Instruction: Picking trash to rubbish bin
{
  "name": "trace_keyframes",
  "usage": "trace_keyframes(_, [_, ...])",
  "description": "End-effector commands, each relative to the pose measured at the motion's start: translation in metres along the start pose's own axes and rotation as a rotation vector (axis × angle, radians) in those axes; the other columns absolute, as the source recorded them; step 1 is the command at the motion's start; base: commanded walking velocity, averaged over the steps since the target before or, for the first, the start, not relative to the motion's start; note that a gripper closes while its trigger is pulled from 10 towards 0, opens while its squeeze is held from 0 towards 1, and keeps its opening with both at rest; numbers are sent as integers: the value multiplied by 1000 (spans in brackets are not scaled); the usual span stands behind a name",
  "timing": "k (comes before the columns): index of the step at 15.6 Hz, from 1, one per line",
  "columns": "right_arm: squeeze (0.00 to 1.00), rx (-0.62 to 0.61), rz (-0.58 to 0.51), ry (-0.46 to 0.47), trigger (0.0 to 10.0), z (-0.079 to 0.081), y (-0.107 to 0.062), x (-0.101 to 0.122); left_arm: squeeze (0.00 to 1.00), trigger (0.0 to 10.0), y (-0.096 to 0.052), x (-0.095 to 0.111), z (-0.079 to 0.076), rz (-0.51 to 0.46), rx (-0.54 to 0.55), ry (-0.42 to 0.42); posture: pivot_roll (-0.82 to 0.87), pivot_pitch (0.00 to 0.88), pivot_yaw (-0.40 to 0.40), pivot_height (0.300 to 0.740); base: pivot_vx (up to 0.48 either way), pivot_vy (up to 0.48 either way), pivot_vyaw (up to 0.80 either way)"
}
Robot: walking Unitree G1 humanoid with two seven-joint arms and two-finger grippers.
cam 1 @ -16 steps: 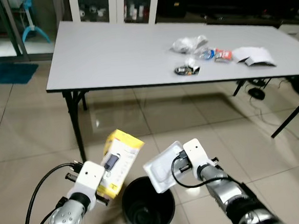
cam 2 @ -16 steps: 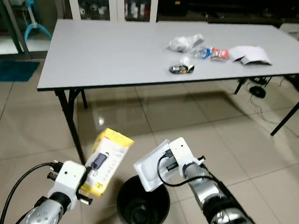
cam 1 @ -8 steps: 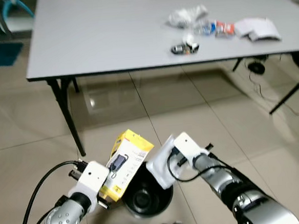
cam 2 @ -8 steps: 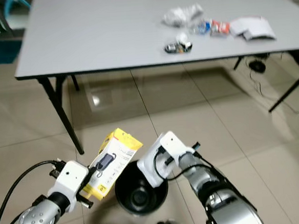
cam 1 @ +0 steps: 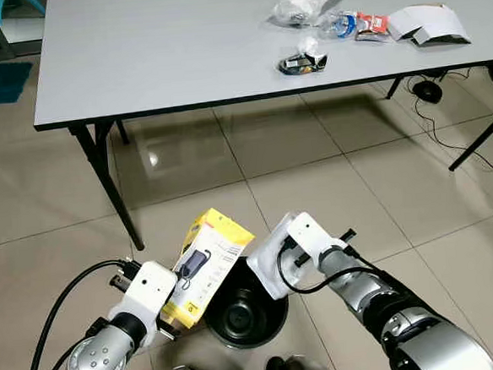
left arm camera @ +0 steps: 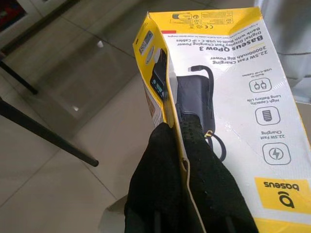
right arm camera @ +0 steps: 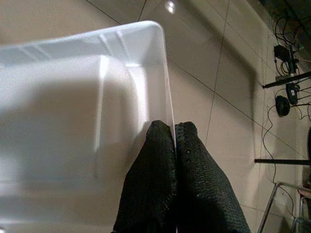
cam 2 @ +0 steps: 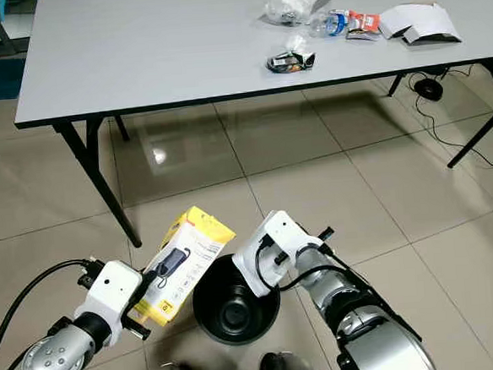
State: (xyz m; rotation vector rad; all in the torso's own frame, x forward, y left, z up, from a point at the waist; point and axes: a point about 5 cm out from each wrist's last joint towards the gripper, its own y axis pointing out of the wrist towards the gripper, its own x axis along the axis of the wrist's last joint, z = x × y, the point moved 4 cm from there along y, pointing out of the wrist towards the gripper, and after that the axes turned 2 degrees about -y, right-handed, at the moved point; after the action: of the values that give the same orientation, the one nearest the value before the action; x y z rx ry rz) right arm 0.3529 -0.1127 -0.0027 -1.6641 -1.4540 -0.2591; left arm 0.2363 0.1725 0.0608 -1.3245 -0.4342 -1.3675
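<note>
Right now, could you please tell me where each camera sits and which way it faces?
Left and right eye views: head, facing forward and down; both arms, black bin, table.
Left wrist view: left wrist, along the fingers shut on the yellow box.
Right wrist view: right wrist, along the fingers shut on the white tray.
Shared: eye views and wrist views both show box and tray.

Glossy printed cardboard box in the left pincer, smooth translucent plastic tray in the right pincer, shiny tiled floor below.
</note>
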Motion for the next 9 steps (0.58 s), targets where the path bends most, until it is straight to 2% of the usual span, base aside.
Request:
trace_keyframes(1, [0,-15,0,-9,10000,-3,0,0,0,10000,-3,2,-5,-5,-24,2,14,240,-117,740,0,0,0])
trace_keyframes(3, [0,-13,-16,9,10000,-3,1,6,0,10000,-5,-1,-4,6,-18,6,22,237,-125,740,0,0,0])
trace_keyframes(4, [996,-19,-27,35,10000,-3,2,11,0,10000,-6,-2,-3,11,-8,5,28,236,-130,740,0,0,0])
trace_keyframes(9, [1000,2,-2,135,10000,3,2,11,0,10000,-9,-4,2,19,19,4,45,230,-140,740,0,0,0])
